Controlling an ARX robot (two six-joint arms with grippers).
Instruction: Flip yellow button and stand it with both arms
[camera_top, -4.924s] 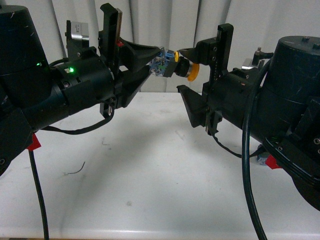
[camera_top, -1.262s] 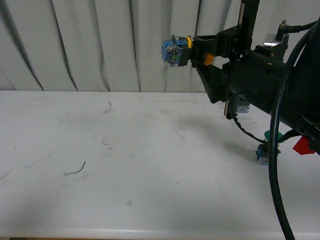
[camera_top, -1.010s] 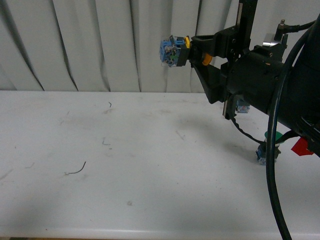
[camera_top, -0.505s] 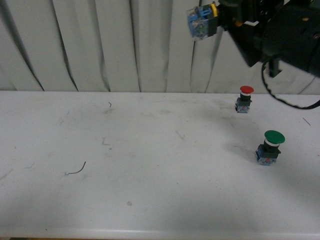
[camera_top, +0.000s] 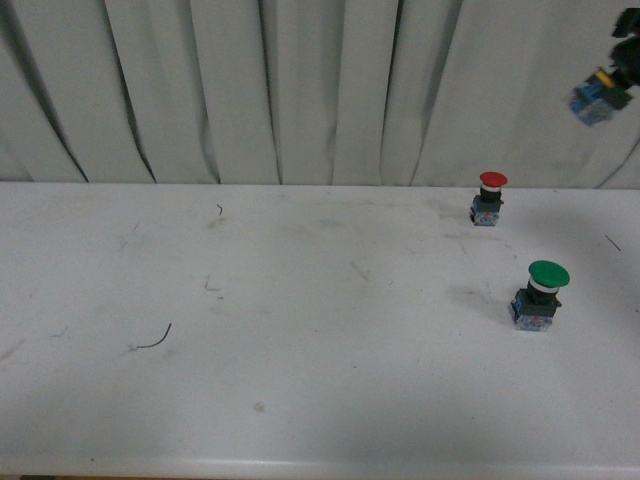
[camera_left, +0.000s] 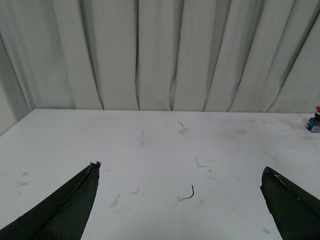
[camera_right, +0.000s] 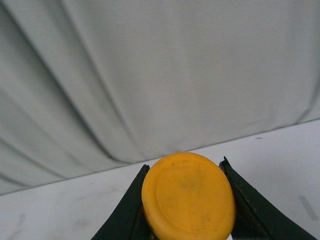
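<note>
Button (camera_top: 600, 98): aloft at 2 o'clock, cap clamped in right hand (camera_right: 188, 200).
Left hand (camera_left: 181, 169): spread wide, empty.
Remaining: stand it cap-up on bench (camera_top: 300, 350).

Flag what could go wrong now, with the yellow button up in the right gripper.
Slip: the yellow button hangs high above the table, the right gripper pinching its round cap; it could drop. Collision: the red button and green button stand on the table's right side, where a descent might topple them. No backup: the left gripper is open and empty.
</note>
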